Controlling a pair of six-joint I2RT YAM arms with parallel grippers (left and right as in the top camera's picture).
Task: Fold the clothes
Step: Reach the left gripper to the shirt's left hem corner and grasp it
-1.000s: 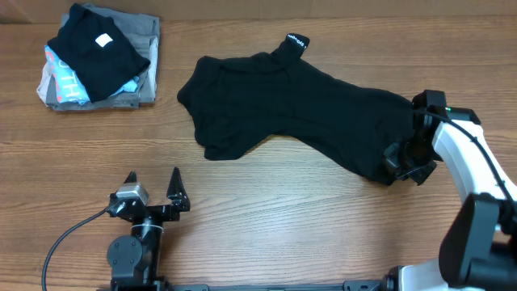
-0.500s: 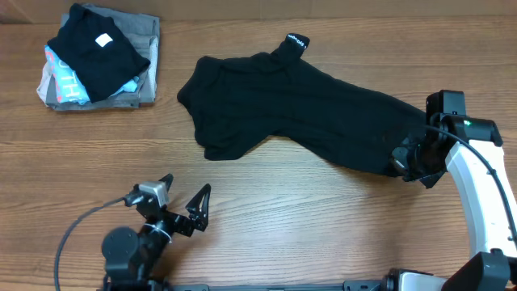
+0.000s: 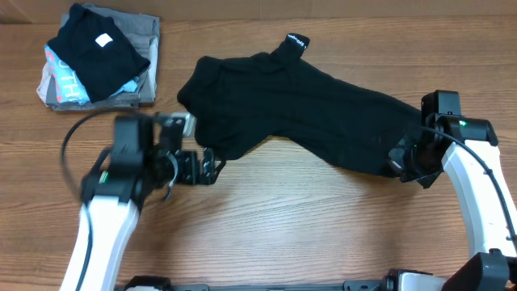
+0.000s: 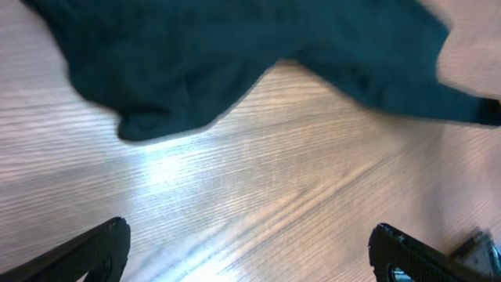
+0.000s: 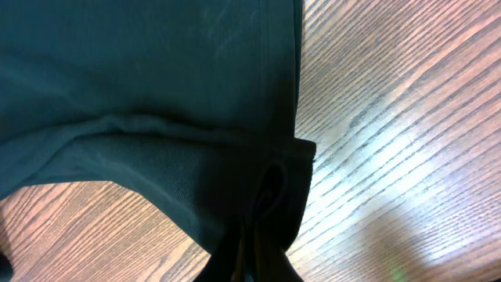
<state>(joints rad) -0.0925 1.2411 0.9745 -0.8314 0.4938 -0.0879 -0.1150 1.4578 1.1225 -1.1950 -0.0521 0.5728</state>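
Nearest you, the left gripper (image 3: 208, 167) hangs high over the table (image 3: 283, 234), jaws spread wide and holding nothing, just short of the near-left lobe of the shirt (image 3: 299, 105) (a sleeve, by the look of it). To your right, the right gripper (image 3: 406, 164) is clenched on the shirt's right-hand corner, cloth bunched around it. The shirt lies rumpled and slantwise across the middle of the table, collar tab toward the far edge. Pull with the right alone and the whole garment may drag and twist; close the left too high and it may pinch one layer only. Farthest left, the folded stack (image 3: 97, 61) sits well apart.
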